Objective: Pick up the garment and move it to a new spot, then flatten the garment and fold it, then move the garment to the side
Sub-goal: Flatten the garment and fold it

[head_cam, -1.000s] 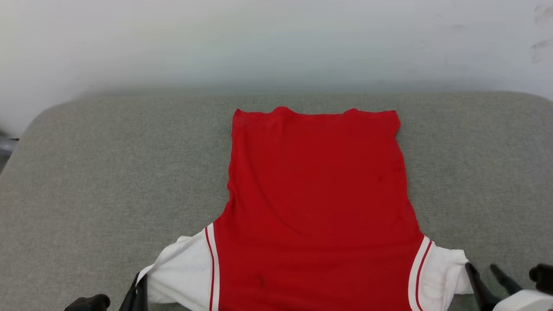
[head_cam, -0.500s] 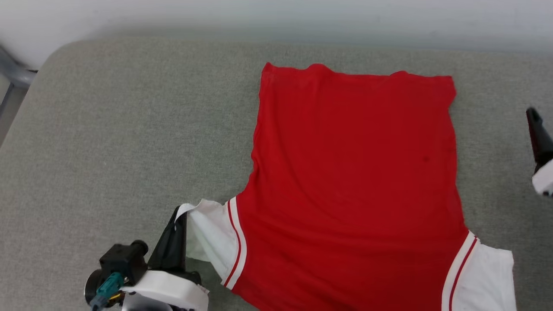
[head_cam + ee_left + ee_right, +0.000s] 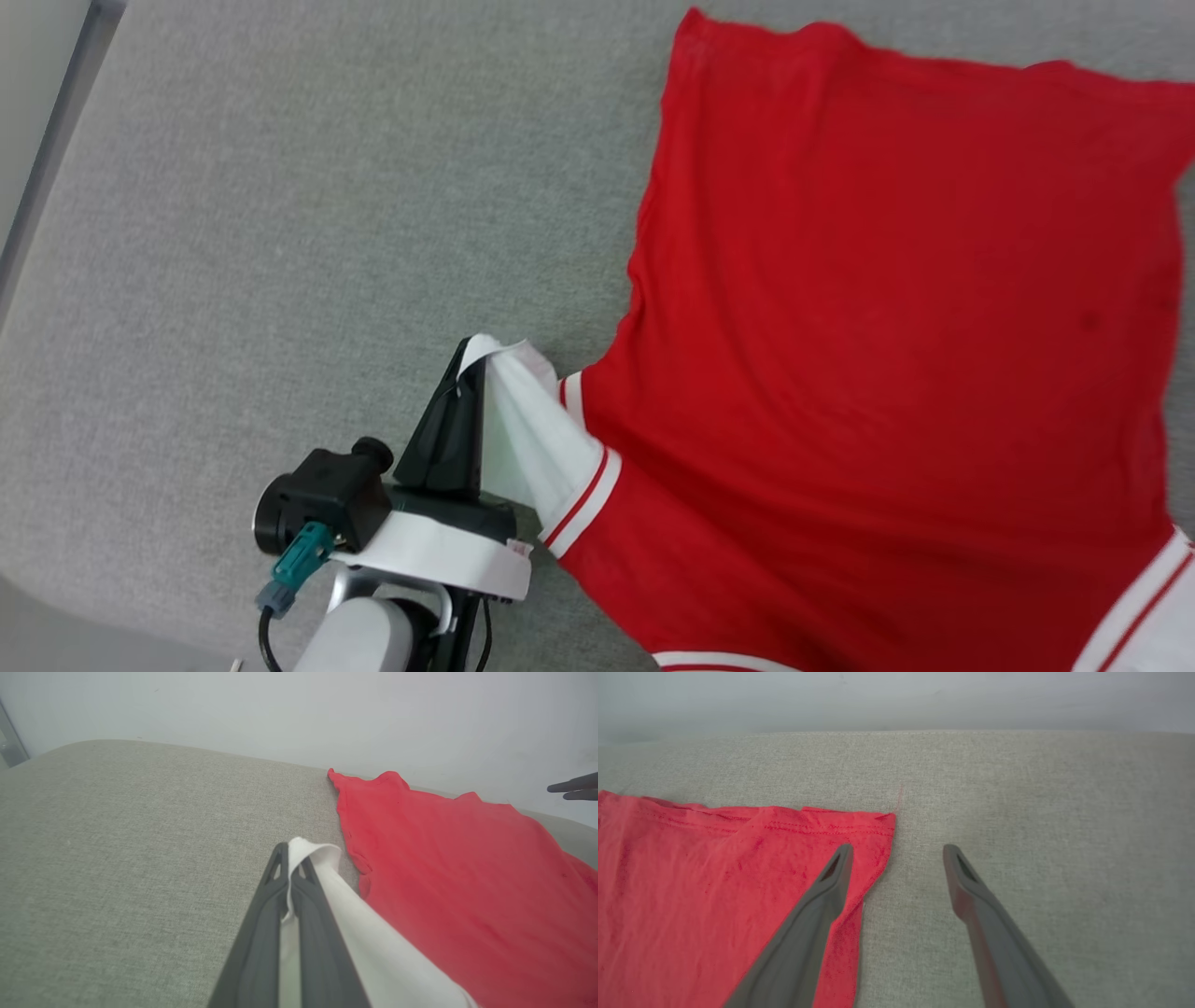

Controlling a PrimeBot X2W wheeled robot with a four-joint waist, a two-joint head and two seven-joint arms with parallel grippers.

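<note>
Grey pad (image 3: 280, 187): big soft-looking top; everything lies on it.
Garment (image 3: 887, 327): red jersey, spread out on the pad, off to the right in the head view, plain side up, mostly smooth.
White sleeve (image 3: 523, 429): the one on the left side, lifted off the pad into a point.
Left gripper (image 3: 464, 350): shut tight, pinching the tip of that sleeve.
Right gripper (image 3: 899, 848): wide open, holding nothing, by the red hem corner; one finger over the cloth, one over the pad.
Done, I think: moved and mostly flattened.
Left to do: fold it, then put it to the side.
</note>
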